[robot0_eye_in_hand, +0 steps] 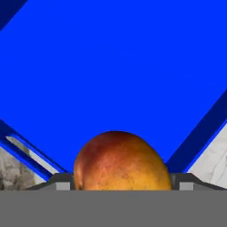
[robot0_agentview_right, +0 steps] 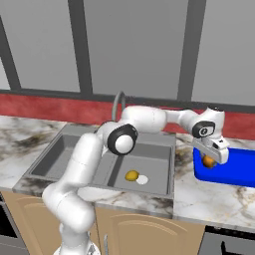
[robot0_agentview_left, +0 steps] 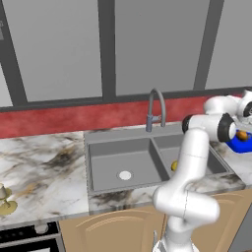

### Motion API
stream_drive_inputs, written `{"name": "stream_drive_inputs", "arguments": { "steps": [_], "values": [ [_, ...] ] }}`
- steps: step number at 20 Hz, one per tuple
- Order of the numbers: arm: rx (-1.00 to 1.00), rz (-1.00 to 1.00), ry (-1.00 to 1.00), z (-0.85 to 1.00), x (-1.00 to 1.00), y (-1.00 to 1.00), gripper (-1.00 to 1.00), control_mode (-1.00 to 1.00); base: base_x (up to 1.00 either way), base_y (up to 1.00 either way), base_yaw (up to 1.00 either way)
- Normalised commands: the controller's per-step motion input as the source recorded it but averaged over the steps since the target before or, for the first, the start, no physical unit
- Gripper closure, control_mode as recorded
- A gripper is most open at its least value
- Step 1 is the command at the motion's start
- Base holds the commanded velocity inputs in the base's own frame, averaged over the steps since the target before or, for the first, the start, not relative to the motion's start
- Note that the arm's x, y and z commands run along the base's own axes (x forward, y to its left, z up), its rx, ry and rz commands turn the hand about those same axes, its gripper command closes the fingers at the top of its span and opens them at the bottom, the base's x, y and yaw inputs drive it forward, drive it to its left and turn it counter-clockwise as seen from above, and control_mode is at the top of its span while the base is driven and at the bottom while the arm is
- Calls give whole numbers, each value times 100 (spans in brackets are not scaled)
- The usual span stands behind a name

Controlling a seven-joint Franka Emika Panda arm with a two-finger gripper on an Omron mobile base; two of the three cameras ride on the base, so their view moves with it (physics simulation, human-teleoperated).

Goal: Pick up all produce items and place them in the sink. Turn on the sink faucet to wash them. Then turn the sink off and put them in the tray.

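1. Orange fruit (robot0_agentview_left: 241,134) in the left base view sits in the hand (robot0_agentview_left: 242,132) over the blue tray (robot0_agentview_left: 241,144), right of the sink (robot0_agentview_left: 123,165); 1 yellow fruit (robot0_agentview_left: 174,166) waits in the right basin.
2. Right base view: the hand pinches the fruit just above the tray's near-left corner, likely for release; faucet (robot0_agentview_right: 117,105) stands behind.
3. Hand view: the fruit sits between the tips, tray floor beyond, marble bench (robot0_eye_in_hand: 213,162) at the corner.
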Motion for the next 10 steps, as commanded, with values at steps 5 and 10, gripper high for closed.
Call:
{"name": "stream_drive_inputs", "arguments": {
  "steps": [5,10],
  "values": [
    [0,0,-1,-47,14,-12,100,-100,0,0,0],
    [0,0,-2,-11,9,-4,-100,-100,0,0,0]
  ]
}}
